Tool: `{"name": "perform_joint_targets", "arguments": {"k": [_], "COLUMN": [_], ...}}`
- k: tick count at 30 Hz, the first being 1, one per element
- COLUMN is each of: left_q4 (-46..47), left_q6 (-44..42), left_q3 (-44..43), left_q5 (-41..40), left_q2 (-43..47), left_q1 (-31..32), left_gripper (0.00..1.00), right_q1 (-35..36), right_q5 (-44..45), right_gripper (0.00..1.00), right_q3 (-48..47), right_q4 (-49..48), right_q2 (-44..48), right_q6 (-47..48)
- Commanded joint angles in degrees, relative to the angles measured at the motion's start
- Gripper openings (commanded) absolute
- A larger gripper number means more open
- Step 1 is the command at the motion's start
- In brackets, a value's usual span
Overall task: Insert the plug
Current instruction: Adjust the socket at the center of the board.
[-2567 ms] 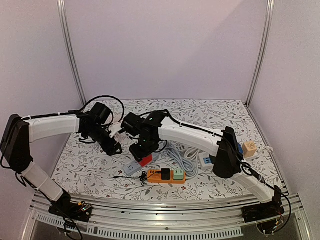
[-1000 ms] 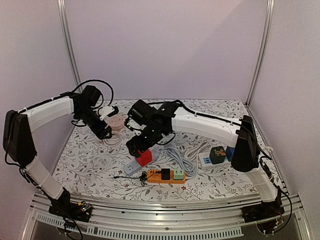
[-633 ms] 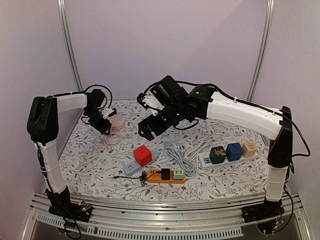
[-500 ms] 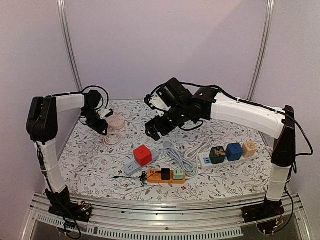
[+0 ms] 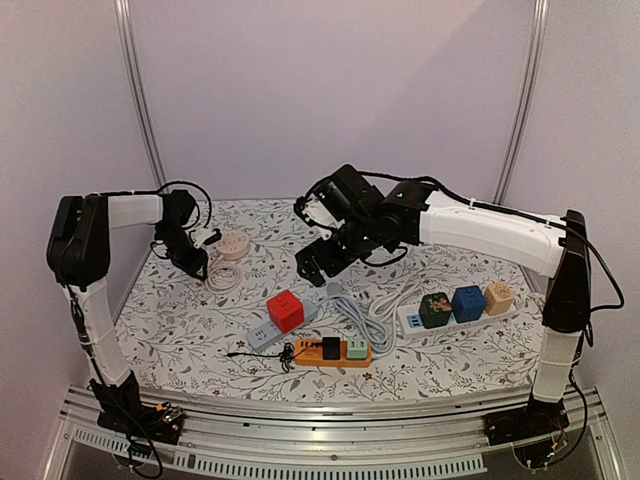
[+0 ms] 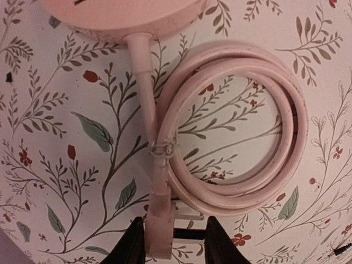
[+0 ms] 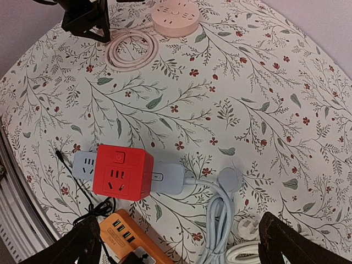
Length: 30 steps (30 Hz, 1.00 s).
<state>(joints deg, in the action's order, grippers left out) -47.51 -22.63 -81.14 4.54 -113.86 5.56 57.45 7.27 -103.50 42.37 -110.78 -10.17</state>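
Pink plug (image 6: pixel 158 235) lies on the bench (image 6: pixel 49 181), left end effector (image 6: pixel 173 248) straddling it, apparently for pickup, grip not determinable; right end effector (image 7: pixel 184 245) hangs wide open, clear of the work.

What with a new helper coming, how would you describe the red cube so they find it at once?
On the floral table, look front and centre for the grey strip just behind the orange strip. The red cube sits on it, the only red one; the other cubes line the white strip to the right.
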Motion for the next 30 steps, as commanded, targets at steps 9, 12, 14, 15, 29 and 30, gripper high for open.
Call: {"name": "perform_joint_targets", "arguments": {"k": [9, 12, 14, 15, 29, 30], "left_q4": [0.6, 1.78, 1.8, 1.73, -3.9, -5.03], "left_q6": [-2.48, -4.17, -5.26, -5.76, -10.23, -10.52], "left_q3": [8.47, 13.77, 16.79, 18.89, 31.68, 30.81], "left_q5": [3.98, 3.45, 2.62, 2.45, 1.98, 4.08], "left_q2": [8.29, 13.15, 16.4, 17.74, 31.66, 32.74], "left_q1": [-0.21, 0.67, 1.29, 1.62, 11.06, 11.14], "left_gripper": [0.06, 0.04, 0.04, 0.04, 0.51, 0.56], "right_q1": [-0.07, -0.14, -0.08, -0.11, -0.08, -0.07], "right_q5": [1.19, 0.97, 0.61, 0.41, -3.02, -3.08], "right_gripper": [0.99, 0.99, 0.99, 0.99, 0.99, 0.99], "right_q3": [0.23, 0.23, 0.25, 0.23, 0.03, 0.17], "right_q4": [0.26, 0.33, 0.32, 0.31, 0.22, 0.24], "right_q2": [-0.62, -0.74, -0.75, -0.82, -1.13, -0.98], "right_q6": [0.47, 0.34, 0.23, -0.07, -2.42, -2.55]}}
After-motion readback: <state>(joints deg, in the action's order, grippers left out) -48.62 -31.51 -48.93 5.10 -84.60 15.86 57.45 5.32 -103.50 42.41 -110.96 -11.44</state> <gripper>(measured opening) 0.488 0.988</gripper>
